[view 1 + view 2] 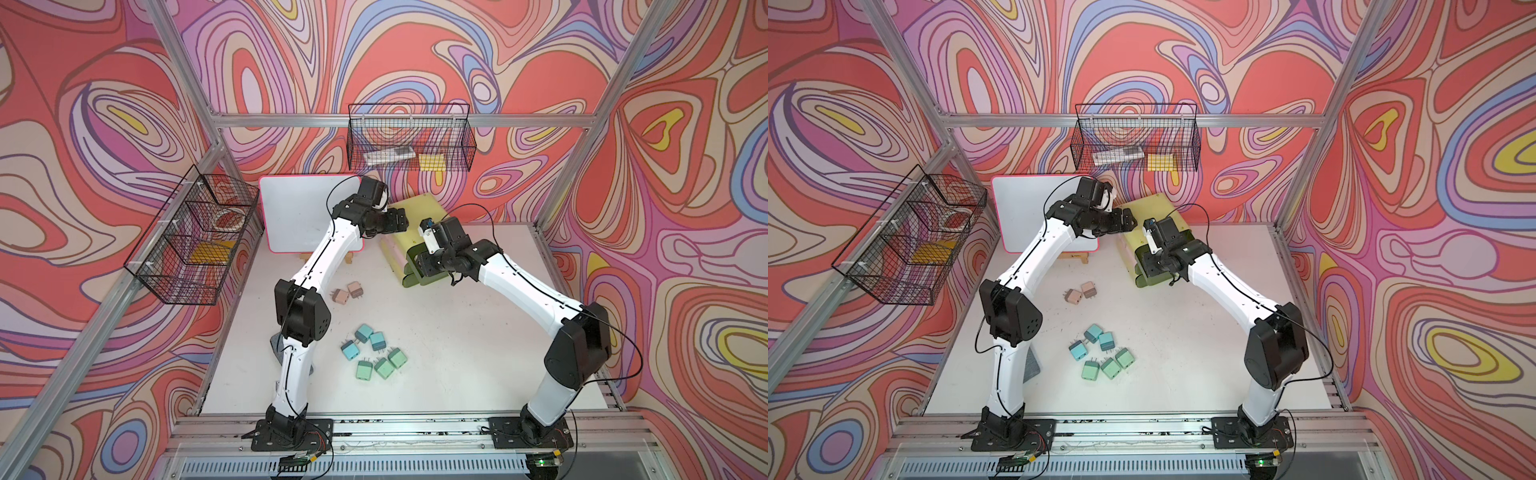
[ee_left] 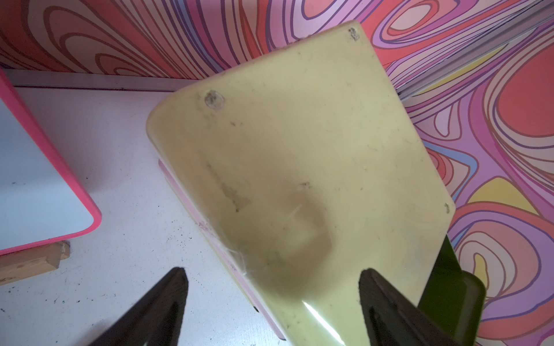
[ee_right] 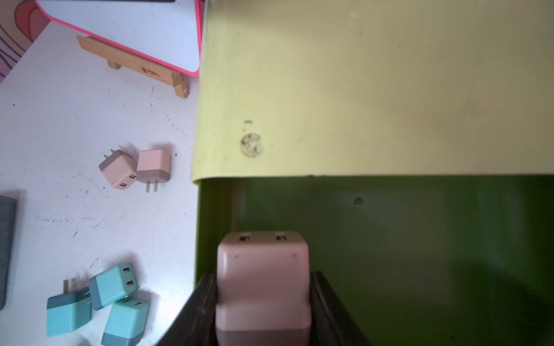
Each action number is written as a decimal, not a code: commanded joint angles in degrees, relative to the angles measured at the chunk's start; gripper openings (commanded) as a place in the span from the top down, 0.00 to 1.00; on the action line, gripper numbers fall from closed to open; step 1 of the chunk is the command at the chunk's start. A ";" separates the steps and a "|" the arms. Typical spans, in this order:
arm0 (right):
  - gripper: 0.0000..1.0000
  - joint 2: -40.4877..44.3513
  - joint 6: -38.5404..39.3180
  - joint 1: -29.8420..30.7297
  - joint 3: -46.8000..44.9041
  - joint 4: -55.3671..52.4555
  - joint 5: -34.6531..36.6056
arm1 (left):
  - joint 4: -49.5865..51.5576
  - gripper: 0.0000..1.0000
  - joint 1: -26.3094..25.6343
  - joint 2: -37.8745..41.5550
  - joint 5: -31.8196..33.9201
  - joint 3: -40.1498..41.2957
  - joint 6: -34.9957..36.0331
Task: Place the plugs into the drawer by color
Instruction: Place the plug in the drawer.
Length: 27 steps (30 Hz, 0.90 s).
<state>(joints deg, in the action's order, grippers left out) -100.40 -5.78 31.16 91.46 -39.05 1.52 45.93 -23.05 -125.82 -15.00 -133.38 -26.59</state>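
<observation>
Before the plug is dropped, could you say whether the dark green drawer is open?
Open: the dark green plastic drawer juts out beyond the pale yellow-green chest, interior exposed.

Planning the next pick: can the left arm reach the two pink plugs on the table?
Probably yes: left gripper is open and empty; the pink plugs lie uncovered close by, nothing in between.

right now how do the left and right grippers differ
The right gripper is shut on a pink plug; the left gripper is open, holding nothing. The right gripper sits over the open drawer; the left gripper over the chest top. Both are at the chest.
</observation>
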 commanded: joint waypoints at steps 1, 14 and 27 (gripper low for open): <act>0.63 -0.83 -0.77 -0.30 0.06 1.95 0.39 | 1.09 0.11 -0.45 -1.01 0.13 0.77 -0.16; 0.45 -1.44 1.27 -0.50 3.66 -0.63 1.93 | 0.96 0.11 -0.64 1.51 0.44 0.78 -0.05; 0.46 2.23 -2.27 10.13 4.21 6.30 4.80 | 1.53 0.10 0.50 4.79 3.24 0.77 2.07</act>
<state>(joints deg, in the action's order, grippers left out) -98.35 -6.09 36.14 95.68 -37.17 4.25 46.37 -23.31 -123.94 -13.10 -133.01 -25.74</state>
